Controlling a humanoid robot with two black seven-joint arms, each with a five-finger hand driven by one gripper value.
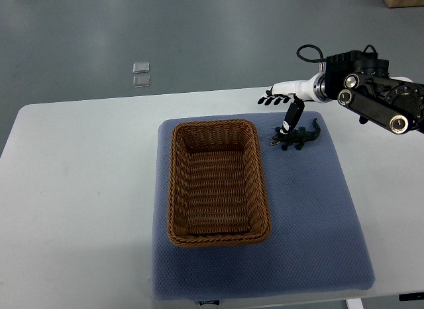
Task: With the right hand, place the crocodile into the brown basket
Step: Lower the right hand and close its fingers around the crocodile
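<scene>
Now in hand: the grasp on the crocodile (pixel 299 136) is judged not yet made; the toy is not lifted.
Right hand (pixel 283 97): the fingers (pixel 268 99) are held spread and straight, and one dark digit is pointed down at the toy; nothing is pinched, and contact cannot be told.
Crocodile: it is found lying just beneath the hand, on the blue mat (pixel 318 223), outside the basket.
Grasp: the hand is best lowered and the digits closed across the narrow body rather than the tail, so that the toy is not tipped.
Brown basket (pixel 218 237): it is set beside the hand's fingertip side, nearer the robot; nothing is seen inside.
</scene>
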